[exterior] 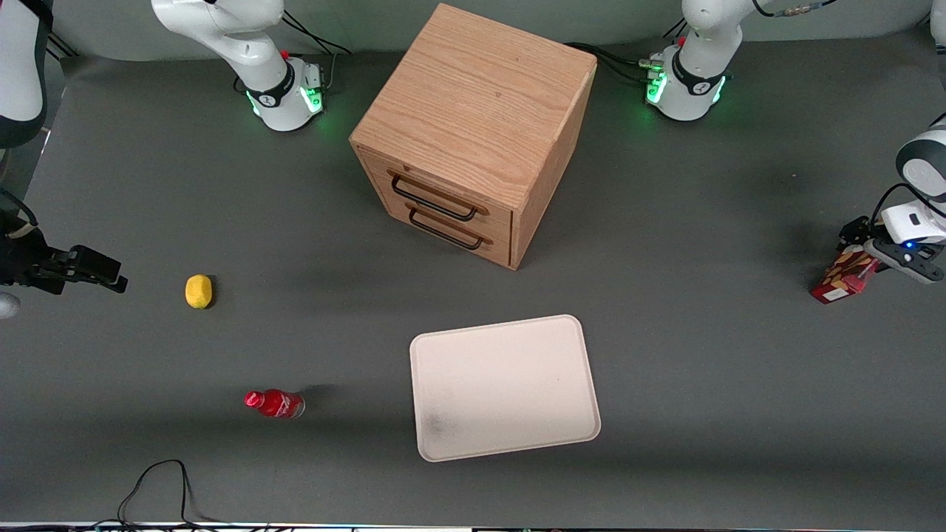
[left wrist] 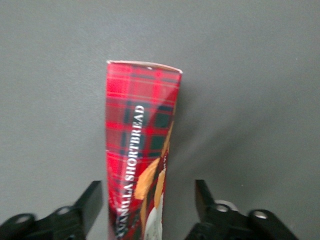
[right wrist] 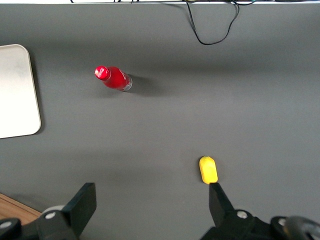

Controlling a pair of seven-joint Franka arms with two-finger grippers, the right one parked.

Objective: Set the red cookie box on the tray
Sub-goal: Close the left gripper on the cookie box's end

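The red cookie box [exterior: 842, 275] stands tilted on the grey table at the working arm's end, its red lower end on the mat. In the left wrist view the tartan red cookie box [left wrist: 140, 150] runs lengthwise between the fingers, with a gap on each side. My left gripper [exterior: 866, 257] [left wrist: 149, 196] is open and straddles the box's upper end. One finger [left wrist: 92, 200] is close to the carton; the other stands farther off. The cream-white tray [exterior: 510, 384] [right wrist: 15, 90] lies flat near the table's middle, nearer the front camera, with nothing on it.
A wooden two-drawer cabinet [exterior: 473, 133] stands farther from the camera than the tray. A small red bottle [exterior: 275, 403] [right wrist: 114, 78] and a yellow object [exterior: 198, 290] [right wrist: 208, 169] lie toward the parked arm's end. A black cable [exterior: 162, 480] loops at the front edge.
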